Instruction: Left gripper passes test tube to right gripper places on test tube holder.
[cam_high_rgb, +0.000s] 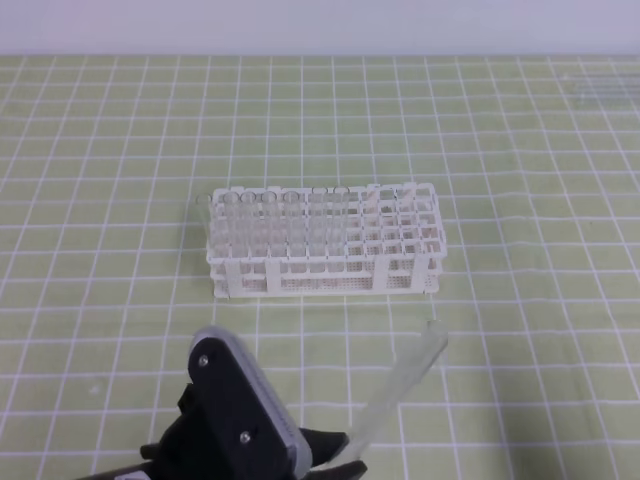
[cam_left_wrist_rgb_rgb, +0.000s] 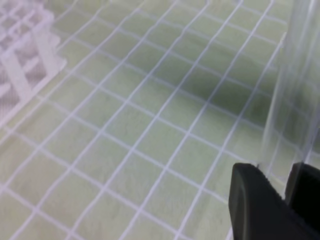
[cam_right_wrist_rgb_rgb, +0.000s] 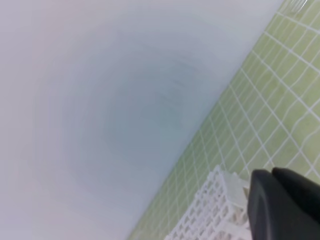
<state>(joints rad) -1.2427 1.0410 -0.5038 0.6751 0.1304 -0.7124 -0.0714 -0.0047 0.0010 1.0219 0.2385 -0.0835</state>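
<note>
The white test tube holder (cam_high_rgb: 325, 240) stands mid-table, with several clear tubes in its left rows. At the bottom edge of the high view, my left gripper (cam_high_rgb: 340, 455) is shut on the lower end of the test tube (cam_high_rgb: 400, 385). The tube slants up and to the right, and its rim ends just short of the holder's front right corner. In the left wrist view the clear test tube (cam_left_wrist_rgb_rgb: 287, 100) rises between the two black fingers (cam_left_wrist_rgb_rgb: 255, 205). The right gripper (cam_right_wrist_rgb_rgb: 280, 192) shows only in its own wrist view, fingers together with nothing between them, above a corner of the holder (cam_right_wrist_rgb_rgb: 210, 217).
A green mat with a white grid (cam_high_rgb: 520, 380) covers the table. A pale wall (cam_right_wrist_rgb_rgb: 100, 100) runs along the far edge. The holder's foot and side slats (cam_left_wrist_rgb_rgb: 25, 65) lie to the upper left in the left wrist view.
</note>
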